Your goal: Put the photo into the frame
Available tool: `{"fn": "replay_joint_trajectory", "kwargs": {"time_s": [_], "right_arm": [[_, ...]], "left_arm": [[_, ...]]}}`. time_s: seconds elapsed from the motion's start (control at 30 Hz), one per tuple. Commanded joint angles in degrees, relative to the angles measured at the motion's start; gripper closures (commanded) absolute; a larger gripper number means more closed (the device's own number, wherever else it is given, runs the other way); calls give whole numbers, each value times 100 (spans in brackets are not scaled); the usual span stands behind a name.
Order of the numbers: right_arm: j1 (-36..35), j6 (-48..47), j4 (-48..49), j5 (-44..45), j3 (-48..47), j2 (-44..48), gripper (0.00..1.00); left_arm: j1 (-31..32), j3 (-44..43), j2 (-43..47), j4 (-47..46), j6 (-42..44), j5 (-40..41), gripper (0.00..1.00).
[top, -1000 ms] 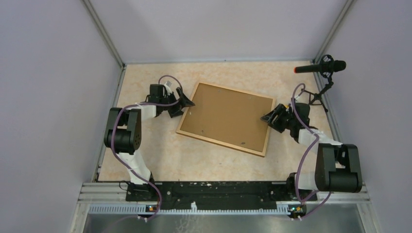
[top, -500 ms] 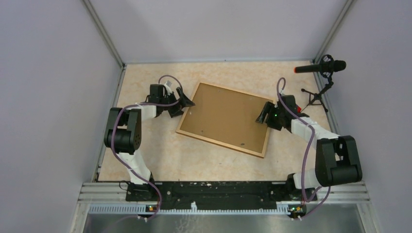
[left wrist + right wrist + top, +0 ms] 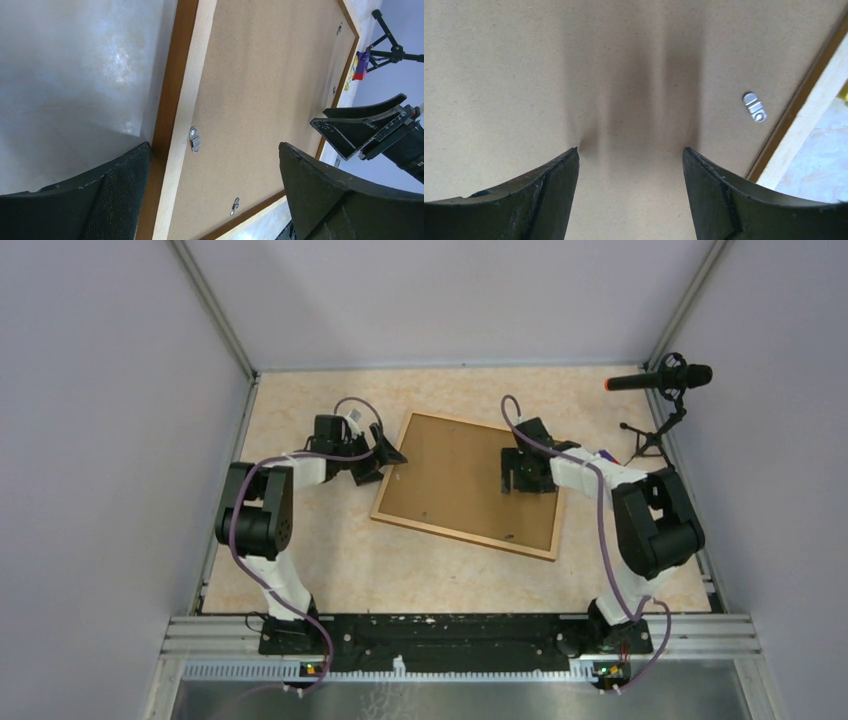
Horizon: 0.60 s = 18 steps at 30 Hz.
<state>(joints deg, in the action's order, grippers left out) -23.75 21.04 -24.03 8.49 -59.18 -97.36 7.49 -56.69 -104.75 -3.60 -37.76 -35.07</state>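
Observation:
The frame (image 3: 462, 537) lies face down on the table, its light wood rim (image 3: 197, 75) around a brown backing board (image 3: 450, 475) held by small metal clips (image 3: 194, 138). The photo is hidden. My left gripper (image 3: 393, 455) is open and straddles the frame's left edge (image 3: 214, 145), one finger over the table and the other over the board. My right gripper (image 3: 518, 480) is open with its tips down at the backing board (image 3: 630, 149), near the right rim (image 3: 809, 125) and a clip (image 3: 755, 107). Nothing sits between the right gripper's fingers.
A microphone on a small tripod (image 3: 665, 377) stands at the back right corner, with a small coloured object (image 3: 361, 62) at its foot. Grey walls close the table on three sides. The arm bases sit at the near edge.
My right arm swung left from the frame's right edge to over the backing board, and its jaws widened. The frame shifted slightly to the right. The left gripper followed a little.

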Motion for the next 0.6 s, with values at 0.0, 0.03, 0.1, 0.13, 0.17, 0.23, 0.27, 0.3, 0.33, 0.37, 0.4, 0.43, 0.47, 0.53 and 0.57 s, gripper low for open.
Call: {"fn": "replay_joint_trajectory", "kwargs": {"time_s": [0.0, 0.03, 0.1, 0.13, 0.17, 0.23, 0.27, 0.3, 0.33, 0.37, 0.4, 0.43, 0.47, 0.53, 0.57], "right_arm": [[-103, -64, -580, -526, -369, 531, 23], [-105, -88, -580, -651, -495, 776, 20], [-99, -72, -490, -763, -677, 1231, 16], [-96, -69, -421, -688, -706, 1433, 14], [-76, -61, -350, -539, -704, 1595, 13], [34, -25, -158, -56, -563, 1842, 11], [144, -30, -137, 104, -493, 1873, 9], [303, -48, -156, 195, -456, 1836, 8], [529, -9, -259, 233, -450, 1754, 8], [895, 52, -378, 183, -447, 1648, 10], [1165, 82, -485, 14, -428, 1528, 13], [1438, 92, -563, -166, -380, 1427, 16], [1627, 70, -600, -343, -319, 1354, 18], [1816, -45, -518, -485, -124, 1246, 19], [1835, -81, -521, -473, -65, 1187, 19]], "left_arm": [[229, -85, 281, 333, -16, -477, 1], [227, -96, 303, 333, -8, -456, 1], [228, -118, 327, 413, 9, -430, 1], [227, -135, 340, 526, 32, -398, 1], [227, -152, 349, 571, 65, -361, 1], [227, -182, 367, 645, 118, -279, 1], [228, -197, 363, 673, 130, -255, 1], [227, -202, 360, 682, 133, -240, 1], [231, -202, 346, 699, 134, -238, 1], [228, -210, 337, 722, 136, -233, 1], [227, -223, 331, 754, 139, -204, 1], [227, -240, 323, 800, 145, -171, 1], [227, -264, 317, 858, 158, -127, 2], [227, -325, 314, 996, 195, 7, 3], [227, -355, 317, 1088, 217, 83, 4]]}}
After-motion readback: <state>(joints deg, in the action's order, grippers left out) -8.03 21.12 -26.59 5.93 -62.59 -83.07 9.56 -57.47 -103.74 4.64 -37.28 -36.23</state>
